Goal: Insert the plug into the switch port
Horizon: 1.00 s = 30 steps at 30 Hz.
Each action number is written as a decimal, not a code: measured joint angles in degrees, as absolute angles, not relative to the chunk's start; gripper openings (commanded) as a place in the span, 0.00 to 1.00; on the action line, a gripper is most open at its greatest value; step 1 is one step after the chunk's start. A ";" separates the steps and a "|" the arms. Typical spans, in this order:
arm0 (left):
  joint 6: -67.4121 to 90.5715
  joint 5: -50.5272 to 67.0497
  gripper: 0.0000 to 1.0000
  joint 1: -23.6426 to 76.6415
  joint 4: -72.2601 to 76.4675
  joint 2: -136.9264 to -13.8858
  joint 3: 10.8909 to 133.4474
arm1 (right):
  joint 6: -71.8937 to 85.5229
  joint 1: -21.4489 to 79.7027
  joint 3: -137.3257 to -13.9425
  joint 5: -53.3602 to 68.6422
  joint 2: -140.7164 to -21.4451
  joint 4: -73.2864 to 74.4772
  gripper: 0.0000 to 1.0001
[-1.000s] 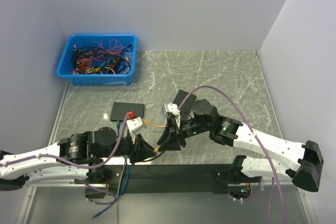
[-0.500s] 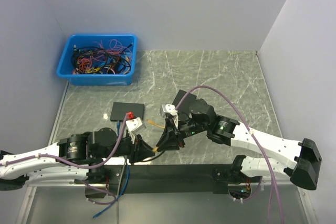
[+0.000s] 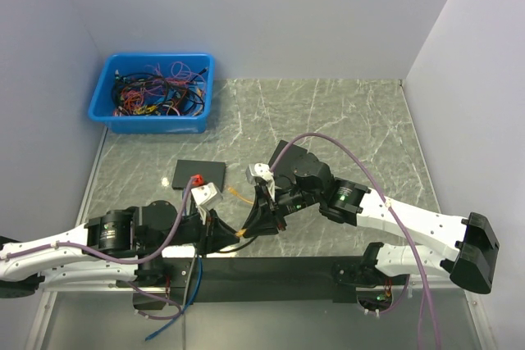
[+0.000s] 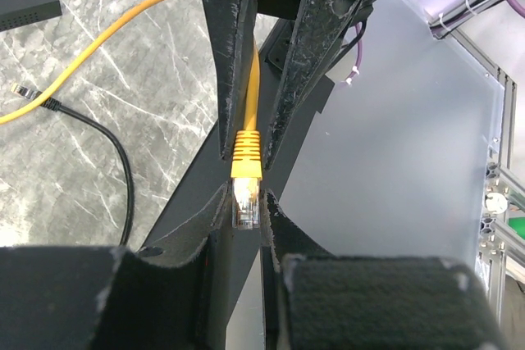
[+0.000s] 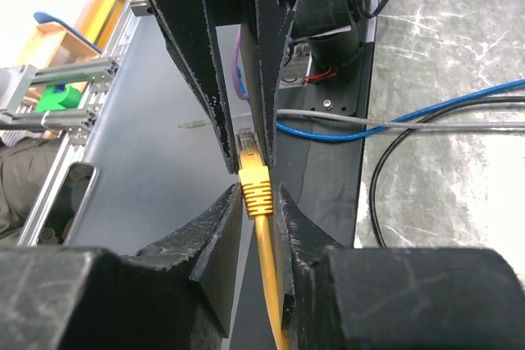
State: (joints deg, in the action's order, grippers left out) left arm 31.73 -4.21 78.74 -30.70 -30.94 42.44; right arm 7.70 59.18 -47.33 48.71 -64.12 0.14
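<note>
Left gripper (image 4: pixel 246 197) pinches the clear tip of the plug (image 4: pixel 246 152); right gripper (image 5: pixel 258 193) clamps its ribbed yellow boot, tip to tip over the table's (image 3: pixel 344 112) near edge. A black cable (image 4: pixel 123 171) lies nearby. The flat black switch (image 3: pixel 199 173) sits well apart, with the blue bin (image 3: pixel 152 112) beyond it.

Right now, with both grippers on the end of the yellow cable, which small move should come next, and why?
Probably the left gripper should open and back off. Its fingers cover the clear plug, which must be bare for insertion, while the right gripper pinches the yellow boot just behind it.
</note>
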 measured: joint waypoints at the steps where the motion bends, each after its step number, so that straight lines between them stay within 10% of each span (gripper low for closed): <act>1: 31.83 -4.27 0.01 78.76 -30.70 -30.94 42.44 | 7.64 59.18 -47.33 48.73 -64.12 0.14 0.27; 10: 32.25 -4.45 0.01 78.91 -30.92 -30.46 42.44 | 7.38 59.29 -47.33 49.47 -64.27 -0.01 0.00; 22: 32.84 -5.69 0.06 79.07 -31.11 -29.98 42.44 | 7.38 59.31 -47.31 48.97 -64.27 -0.51 0.00; 30: 34.35 -8.97 0.37 79.20 -31.33 -29.69 42.44 | 7.44 59.33 -47.29 47.92 -64.05 -0.40 0.00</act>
